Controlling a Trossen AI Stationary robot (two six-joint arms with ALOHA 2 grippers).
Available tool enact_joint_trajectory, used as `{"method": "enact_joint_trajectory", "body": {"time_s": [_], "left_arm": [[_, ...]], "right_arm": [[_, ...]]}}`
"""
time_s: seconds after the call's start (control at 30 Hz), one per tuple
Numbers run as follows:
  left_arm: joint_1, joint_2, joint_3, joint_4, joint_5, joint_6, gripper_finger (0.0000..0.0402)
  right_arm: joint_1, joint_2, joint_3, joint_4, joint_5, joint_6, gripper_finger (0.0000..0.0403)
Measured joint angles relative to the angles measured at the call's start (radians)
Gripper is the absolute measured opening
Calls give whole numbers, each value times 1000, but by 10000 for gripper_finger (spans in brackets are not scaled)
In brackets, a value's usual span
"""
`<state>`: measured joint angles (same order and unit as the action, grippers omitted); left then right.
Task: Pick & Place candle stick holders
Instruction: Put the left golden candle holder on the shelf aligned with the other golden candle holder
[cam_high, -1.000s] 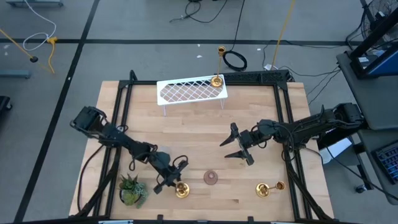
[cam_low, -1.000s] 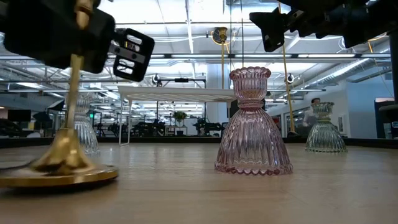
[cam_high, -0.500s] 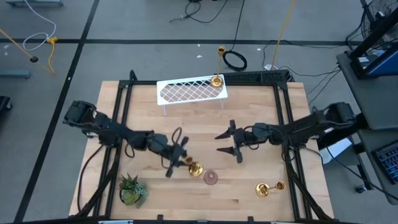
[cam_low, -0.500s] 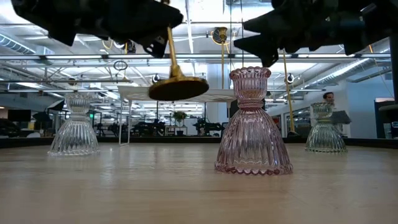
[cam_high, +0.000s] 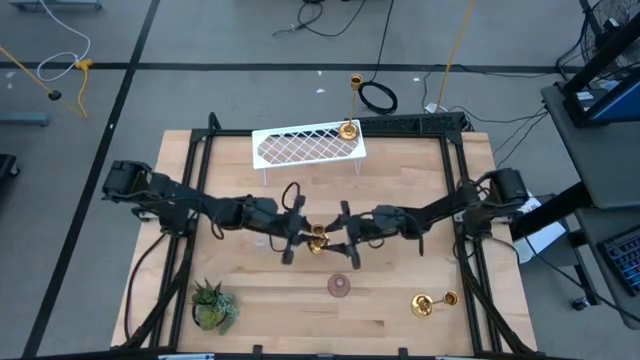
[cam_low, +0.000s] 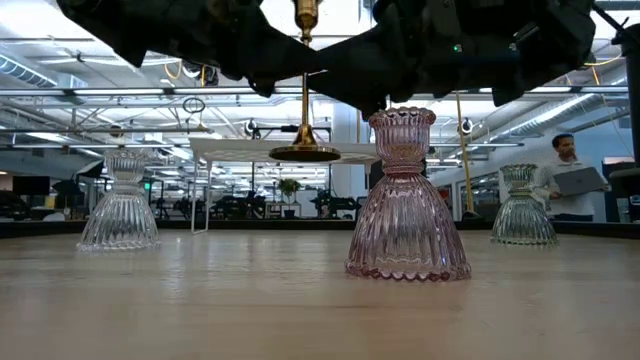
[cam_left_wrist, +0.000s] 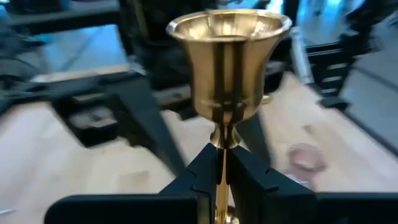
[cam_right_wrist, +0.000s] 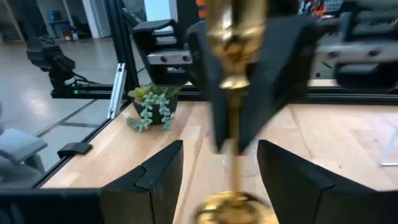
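My left gripper (cam_high: 298, 238) is shut on a shiny gold candle stick holder (cam_high: 317, 240) above the middle of the table. In the low view the holder (cam_low: 305, 85) hangs upright, its round base (cam_low: 305, 153) well above the wood. My right gripper (cam_high: 345, 240) is open. Its fingers (cam_right_wrist: 160, 180) stand on either side of the holder's lower stem (cam_right_wrist: 231, 134) without touching it. A pink glass holder (cam_low: 407, 200) stands on its base near the table's near edge, and it also shows in the high view (cam_high: 340, 286). Two clear glass holders (cam_low: 120, 202) (cam_low: 520, 207) stand farther back. My left gripper pinches the slim stem (cam_left_wrist: 222, 149) just below the flared cup (cam_left_wrist: 229, 56) between its two fingers (cam_left_wrist: 200, 171). The fingers come level from the table's left and lie across the stem. The holder stands upright in the hold, cup up, lifted clear of the table.
A white lattice rack (cam_high: 308, 147) stands at the far edge with a gold holder (cam_high: 348, 130) on its right end. Another gold holder (cam_high: 432, 303) stands on its base at the near right. A spiky green plant (cam_high: 212, 305) stands near left. A person (cam_low: 565, 180) stands beyond the table.
My left gripper has lifted the gold holder off the table beside the plant. It has carried it up and toward the far and right, to the table's middle. The holder tipped on the way and now stands upright. My right gripper has gone left, its open fingers now around the stem.
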<state>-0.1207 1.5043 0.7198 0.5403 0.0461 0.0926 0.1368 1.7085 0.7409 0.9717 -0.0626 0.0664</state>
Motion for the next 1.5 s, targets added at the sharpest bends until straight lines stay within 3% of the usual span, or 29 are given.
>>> {"method": "enact_joint_trajectory", "body": {"time_s": [0.2, 0.4, 0.5, 0.73, 0.87, 1.2, 1.5], "left_arm": [[1, 0, 3, 4, -25, -9, 16], [1, 0, 3, 69, -50, -5, 45], [1, 0, 4, 78, -55, 4, 37], [0, 0, 4, 87, -71, -8, 18], [2, 0, 4, 90, -117, -9, 54], [1, -2, 4, 8, -171, -59, 81], [0, -43, 2, -55, -330, -8, 82]], "right_arm": [[-8, 13, 6, -3, 46, 0, 196], [-16, 13, 6, -4, 61, -7, 196], [-19, 13, 6, -4, 62, -7, 186], [-40, 13, 6, -4, 64, -6, 87], [-52, 13, 6, -4, 62, 5, 16], [-53, -9, 4, 12, 121, 19, 11], [-65, -181, 4, -188, 253, 5, 13]]}}
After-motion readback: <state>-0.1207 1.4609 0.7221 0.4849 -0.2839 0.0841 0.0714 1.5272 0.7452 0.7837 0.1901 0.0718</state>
